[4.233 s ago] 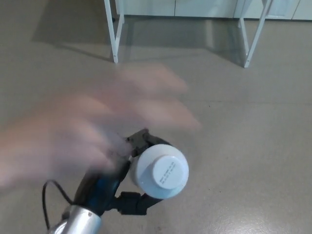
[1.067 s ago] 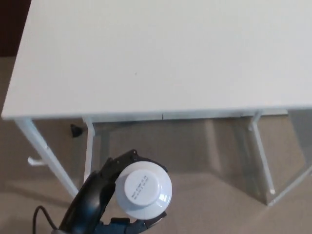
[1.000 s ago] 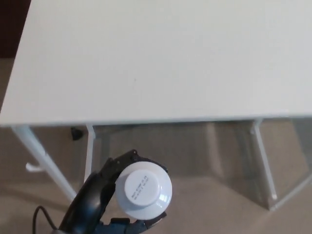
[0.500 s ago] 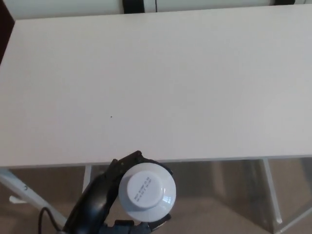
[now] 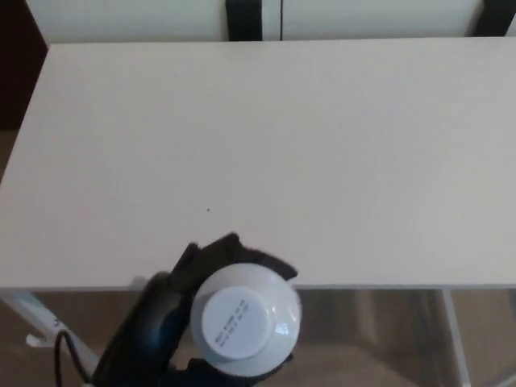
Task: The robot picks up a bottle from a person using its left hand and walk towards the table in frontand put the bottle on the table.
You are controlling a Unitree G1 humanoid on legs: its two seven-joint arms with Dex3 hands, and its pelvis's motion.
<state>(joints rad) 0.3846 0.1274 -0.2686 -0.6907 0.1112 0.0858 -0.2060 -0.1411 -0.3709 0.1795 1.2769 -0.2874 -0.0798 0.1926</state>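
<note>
Seen from straight above, the bottle (image 5: 246, 321) shows as a round white cap with small printed text. My black left hand (image 5: 173, 310) is shut around it from the left and behind, holding it upright. The bottle hangs over the near edge of the white table (image 5: 266, 145), its far side overlapping the tabletop's front rim. The bottle's body below the cap is partly hidden. My right hand does not show.
The table's white legs (image 5: 28, 314) stand at the lower left and lower right over a beige floor. Behind the table is a pale wall or cabinet front with a dark vertical gap (image 5: 244, 18). A dark strip runs along the far left.
The camera has come closer to the table: its top now fills most of the view and its near edge lies lower. The bottle stays held in my left hand, now reaching the table's edge.
</note>
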